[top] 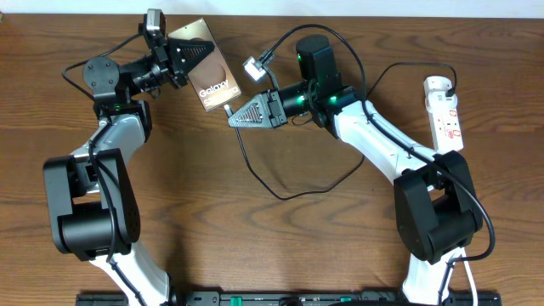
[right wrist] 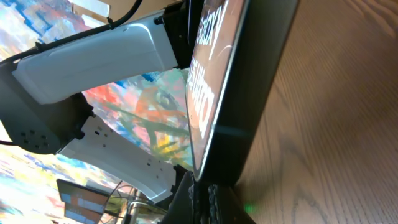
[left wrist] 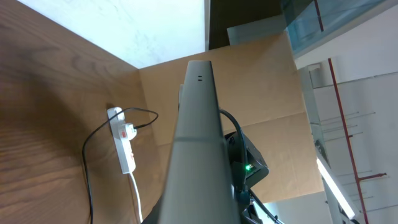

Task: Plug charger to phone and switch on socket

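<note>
My left gripper [top: 189, 56] is shut on the phone [top: 210, 76] and holds it tilted, its lettered face up and its lower end toward the right arm. The left wrist view shows the phone [left wrist: 196, 137] edge-on. My right gripper [top: 235, 117] is shut on the plug tip of the charger, just short of the phone's lower end [right wrist: 245, 81]; its fingers [right wrist: 208, 198] are closed just under that edge. The thin black charger cable [top: 276, 193] loops across the table toward the socket [top: 445, 110], a white power strip at the far right that also shows in the left wrist view [left wrist: 122, 142].
A small white camera sits on a bracket above the right gripper. The socket's white cord [left wrist: 135, 193] runs toward the table front. The arm bases stand at the front left [top: 89, 212] and front right [top: 438, 212].
</note>
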Controlling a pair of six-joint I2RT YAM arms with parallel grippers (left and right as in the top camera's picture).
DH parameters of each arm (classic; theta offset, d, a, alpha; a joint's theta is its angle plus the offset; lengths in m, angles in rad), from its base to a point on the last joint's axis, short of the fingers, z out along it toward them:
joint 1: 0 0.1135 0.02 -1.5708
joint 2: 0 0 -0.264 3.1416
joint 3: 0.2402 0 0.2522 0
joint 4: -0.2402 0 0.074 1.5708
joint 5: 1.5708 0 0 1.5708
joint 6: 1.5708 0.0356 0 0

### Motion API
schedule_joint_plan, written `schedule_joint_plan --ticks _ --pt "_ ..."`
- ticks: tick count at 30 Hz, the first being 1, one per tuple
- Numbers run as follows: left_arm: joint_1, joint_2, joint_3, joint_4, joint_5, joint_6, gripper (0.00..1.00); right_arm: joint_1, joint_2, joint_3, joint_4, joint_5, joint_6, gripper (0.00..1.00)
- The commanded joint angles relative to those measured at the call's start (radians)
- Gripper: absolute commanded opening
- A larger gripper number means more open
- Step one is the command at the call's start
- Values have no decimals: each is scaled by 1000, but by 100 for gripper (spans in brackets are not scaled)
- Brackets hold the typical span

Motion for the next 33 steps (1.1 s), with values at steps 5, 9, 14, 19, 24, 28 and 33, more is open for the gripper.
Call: schedule_joint_plan --ticks 5,9,14,19,24,28,33 --pt "2 -13 13 17 16 14 7 5 -4 11 2 -3 5 1" --pt "2 -13 13 43 16 13 7 5 -4 11 9 -3 5 1" --pt "2 -13 13 46 16 13 7 5 -4 11 9 -3 5 1" --pt "2 -13 13 46 17 13 7 5 -4 11 14 -3 10 1" --pt "2 -13 13 47 16 13 7 11 -4 11 27 -2 17 1" --pt "0 -13 13 46 16 13 7 16 -4 11 28 5 17 1" --pt "-7 -13 13 46 16 13 7 18 -4 11 30 8 17 1"
